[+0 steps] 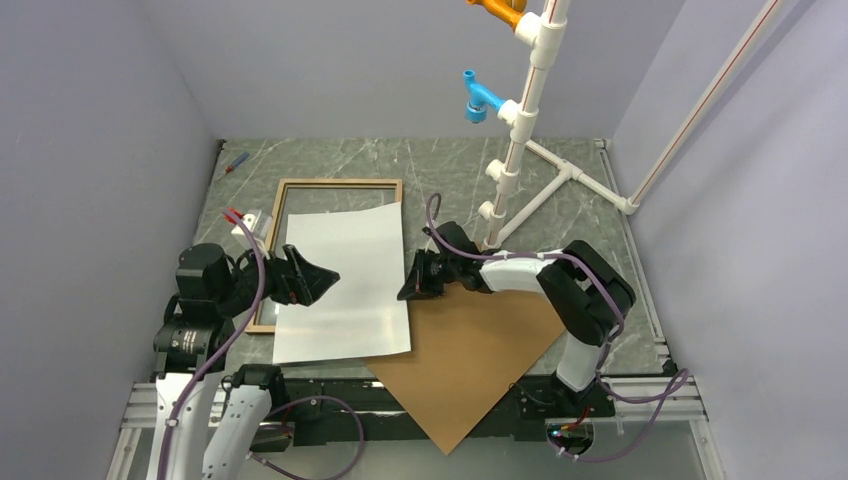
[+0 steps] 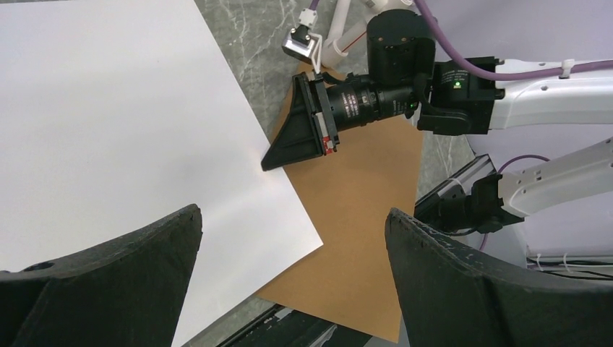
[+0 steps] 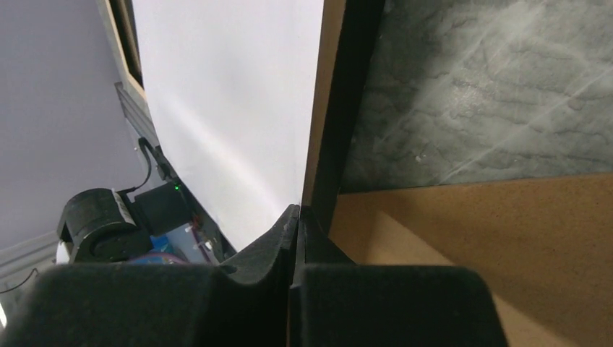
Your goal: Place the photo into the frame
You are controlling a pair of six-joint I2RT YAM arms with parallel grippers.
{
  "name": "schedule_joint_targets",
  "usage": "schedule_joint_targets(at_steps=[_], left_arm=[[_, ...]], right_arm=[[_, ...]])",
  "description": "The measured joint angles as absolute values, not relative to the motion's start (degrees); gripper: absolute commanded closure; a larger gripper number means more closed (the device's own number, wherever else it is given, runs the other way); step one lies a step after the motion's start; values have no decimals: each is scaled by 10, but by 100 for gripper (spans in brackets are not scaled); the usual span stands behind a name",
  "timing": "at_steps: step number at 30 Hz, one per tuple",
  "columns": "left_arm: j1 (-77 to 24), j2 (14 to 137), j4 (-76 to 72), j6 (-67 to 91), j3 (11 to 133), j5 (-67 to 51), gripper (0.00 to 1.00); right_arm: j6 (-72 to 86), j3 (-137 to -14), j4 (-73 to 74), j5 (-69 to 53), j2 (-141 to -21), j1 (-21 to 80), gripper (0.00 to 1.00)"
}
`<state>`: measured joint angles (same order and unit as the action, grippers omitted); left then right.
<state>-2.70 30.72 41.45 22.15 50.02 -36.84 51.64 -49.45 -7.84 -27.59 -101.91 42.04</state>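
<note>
The photo (image 1: 345, 280) lies white side up, its far part over the frame (image 1: 300, 184) and its near right corner over the brown backing board (image 1: 470, 360). My right gripper (image 1: 410, 285) is shut on the photo's right edge; in the right wrist view the white sheet (image 3: 231, 94) runs straight into the closed jaws (image 3: 298, 210). My left gripper (image 1: 318, 280) hovers open above the photo's left half. In the left wrist view its fingers (image 2: 293, 213) stand wide apart over the sheet (image 2: 108, 108) with nothing between them, facing the right gripper (image 2: 289, 148).
A white pipe stand (image 1: 520, 130) with blue (image 1: 480, 98) and orange fittings rises at the back right, its feet spread on the marble table (image 1: 450, 170). A blue-handled tool (image 1: 236, 161) lies at the back left. A small white fitting on my left arm shows beside the frame's left rail.
</note>
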Motion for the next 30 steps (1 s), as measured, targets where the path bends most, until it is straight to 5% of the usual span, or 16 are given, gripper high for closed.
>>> schedule_joint_targets(at_steps=[30], left_arm=[[-27, 309, 442, 203, 486, -330, 1]], right_arm=[[517, -671, 59, -208, -982, 425, 100]])
